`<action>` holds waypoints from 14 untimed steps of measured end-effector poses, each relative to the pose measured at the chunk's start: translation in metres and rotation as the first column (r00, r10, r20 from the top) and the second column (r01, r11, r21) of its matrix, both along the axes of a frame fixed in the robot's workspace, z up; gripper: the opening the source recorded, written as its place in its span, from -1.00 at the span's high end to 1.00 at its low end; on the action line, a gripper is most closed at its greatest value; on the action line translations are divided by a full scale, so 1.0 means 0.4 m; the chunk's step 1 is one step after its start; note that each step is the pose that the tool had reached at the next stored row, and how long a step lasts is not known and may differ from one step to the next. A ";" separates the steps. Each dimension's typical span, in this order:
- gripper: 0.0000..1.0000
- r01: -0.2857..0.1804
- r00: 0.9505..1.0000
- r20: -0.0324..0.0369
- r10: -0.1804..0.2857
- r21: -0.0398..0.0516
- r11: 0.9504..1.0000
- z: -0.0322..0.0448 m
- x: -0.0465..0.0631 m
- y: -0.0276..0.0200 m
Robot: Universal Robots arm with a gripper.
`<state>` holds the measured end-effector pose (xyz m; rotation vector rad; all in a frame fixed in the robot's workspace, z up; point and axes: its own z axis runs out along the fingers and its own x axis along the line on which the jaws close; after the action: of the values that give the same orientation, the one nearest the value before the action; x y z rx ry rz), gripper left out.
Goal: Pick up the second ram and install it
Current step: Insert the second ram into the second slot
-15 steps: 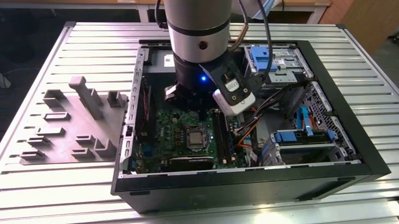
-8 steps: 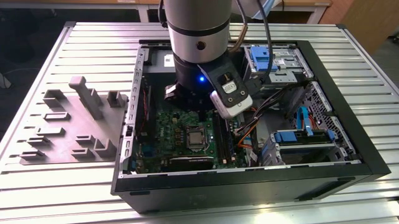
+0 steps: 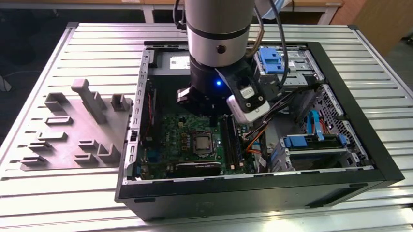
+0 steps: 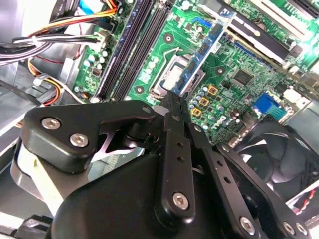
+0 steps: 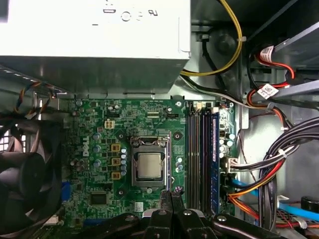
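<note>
In the second wrist view my gripper (image 4: 173,99) is shut on the second ram (image 4: 207,45), a thin blue-green stick with dark chips that juts out past the fingertips. It hangs above the CPU socket (image 4: 172,74) of the green motherboard (image 4: 244,55), apart from the long black memory slots (image 4: 134,50). In the first wrist view the fingertips (image 5: 168,195) sit just beside the socket (image 5: 148,166), a short way from the slots (image 5: 197,154). One slot at the far side of the row holds a blue-edged stick (image 5: 215,159). In the exterior view the arm's wrist (image 3: 216,72) reaches down into the open computer case (image 3: 361,159).
A black fan (image 5: 20,174) sits by the board's edge, and a pale power supply box (image 5: 94,25) sits beyond the board. Bundles of coloured cables (image 5: 279,164) crowd the space beside the slots. Blue drive cages (image 3: 271,60) stand in the case. A grey fixture plate (image 3: 77,125) lies outside it.
</note>
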<state>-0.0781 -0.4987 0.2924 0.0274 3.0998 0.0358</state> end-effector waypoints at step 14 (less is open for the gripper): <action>0.77 -0.001 1.000 -0.025 0.001 0.000 1.000 -0.034 0.037 0.000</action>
<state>-0.0633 -0.4986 0.2786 0.0259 3.1243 0.0353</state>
